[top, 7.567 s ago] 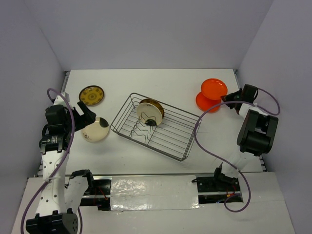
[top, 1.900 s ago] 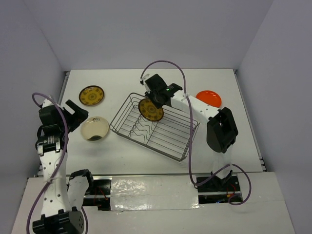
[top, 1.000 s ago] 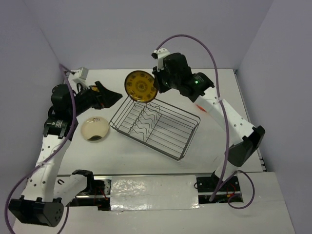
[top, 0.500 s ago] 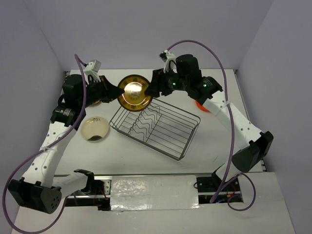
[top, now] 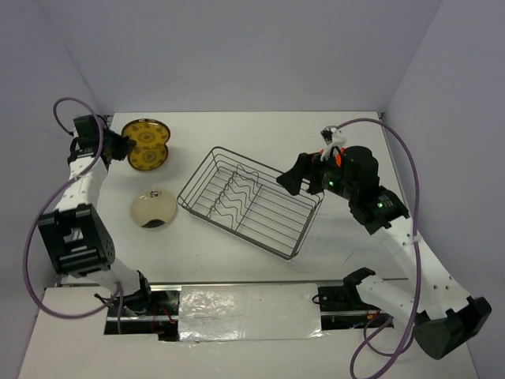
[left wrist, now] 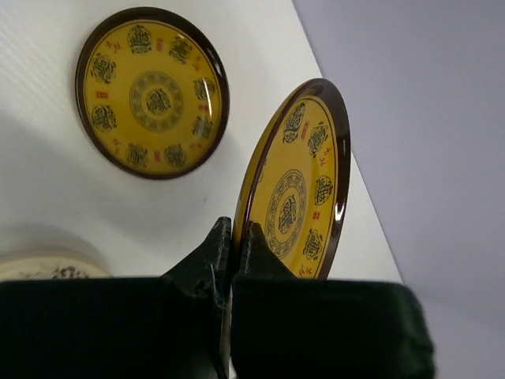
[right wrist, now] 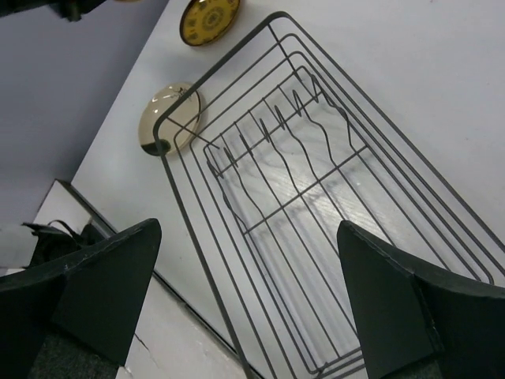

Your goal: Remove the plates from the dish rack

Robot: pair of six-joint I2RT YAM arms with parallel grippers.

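Note:
The dish rack (top: 268,171) stands mid-table with no plates in it; the right wrist view looks down into its wires (right wrist: 316,154). My left gripper (top: 120,146) (left wrist: 234,229) is at the far left, shut on the rim of a dark yellow patterned plate (top: 144,130) (left wrist: 300,189), held on edge. A second yellow plate (top: 148,156) (left wrist: 152,92) lies flat just below it. A cream plate (top: 154,209) (right wrist: 170,118) lies left of the rack. My right gripper (top: 296,180) (right wrist: 248,229) hangs open above the rack's right end. An orange plate (top: 335,155) is mostly hidden behind the right arm.
Purple walls close in the table on the left, back and right. The right arm's purple cable (top: 394,158) loops over the table's right side. The arm bases and a foil-covered strip (top: 248,312) sit along the near edge.
The yellow plate passed from my right gripper to my left. The left arm swung it to the far left beside the flat yellow plate. The right gripper opened and drew back over the rack's right end.

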